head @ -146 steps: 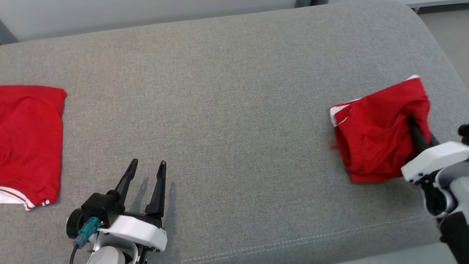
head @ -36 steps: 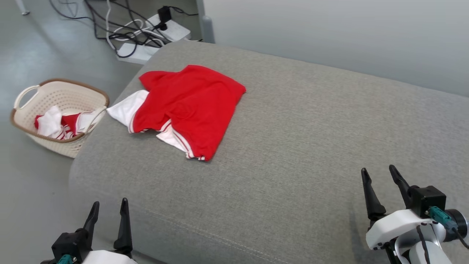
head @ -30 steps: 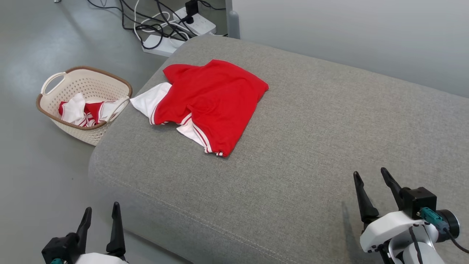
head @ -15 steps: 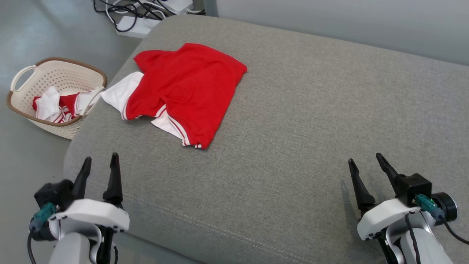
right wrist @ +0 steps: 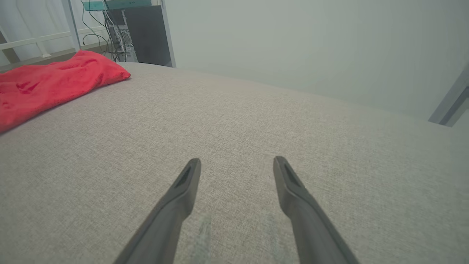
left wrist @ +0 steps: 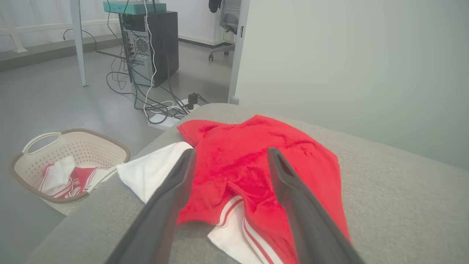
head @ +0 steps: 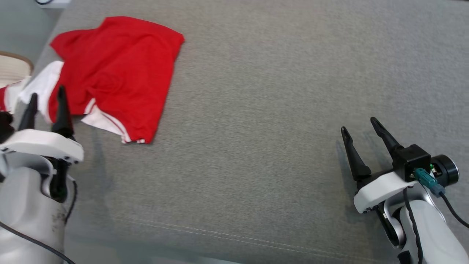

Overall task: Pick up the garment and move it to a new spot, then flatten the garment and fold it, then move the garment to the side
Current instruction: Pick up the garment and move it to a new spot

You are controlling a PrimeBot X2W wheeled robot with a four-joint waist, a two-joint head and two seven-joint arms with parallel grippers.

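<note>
The cream laundry basket [left wrist: 86,146] stands on the floor at the lower left of my left wrist view, with crumpled red-and-white clothes [left wrist: 64,178] inside it. The red garment [head: 117,69] with white trim lies on the grey sofa cushion [head: 274,91], upper left in the head view. My left gripper [head: 47,92] hangs open and empty at the garment's near edge. My right gripper [head: 358,124], also open and empty, is at the lower right, well apart from the garment.

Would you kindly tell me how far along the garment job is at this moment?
Done: one red garment folded and set aside at the right; another red garment with white trim lies rumpled and unheld on the grey fabric cushion. In hand: the open left gripper points at its near edge. The right gripper is open over bare cushion. Left: pick up, move, flatten, fold, set aside.
</note>
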